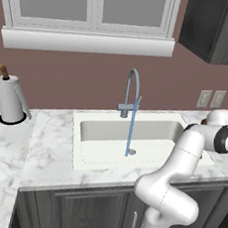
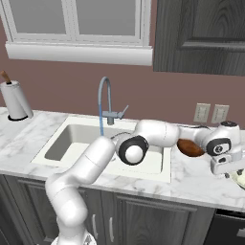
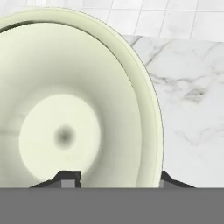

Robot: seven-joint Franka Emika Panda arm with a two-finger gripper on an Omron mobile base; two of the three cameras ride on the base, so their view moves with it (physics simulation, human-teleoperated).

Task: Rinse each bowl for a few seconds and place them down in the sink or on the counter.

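Left base: faucet (image 1: 132,95) streams into sink (image 1: 102,129), ready for rinsing.
Right base: your gripper (image 2: 234,168) reaches out at 3 o'clock; reddish-brown bowl (image 2: 190,148) beside it on counter (image 2: 201,179).
Hand view: pale bowl (image 3: 65,105) sits between spread jaws, rim straddled for pickup.

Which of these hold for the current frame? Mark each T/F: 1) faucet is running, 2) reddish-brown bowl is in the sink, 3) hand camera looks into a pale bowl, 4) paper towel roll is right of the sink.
1) True: a water stream falls from the faucet into the sink.
2) False: the reddish-brown bowl sits on the counter, right of the sink.
3) True: a pale cream bowl lies just ahead of the fingers.
4) False: the paper towel roll stands left of the sink.
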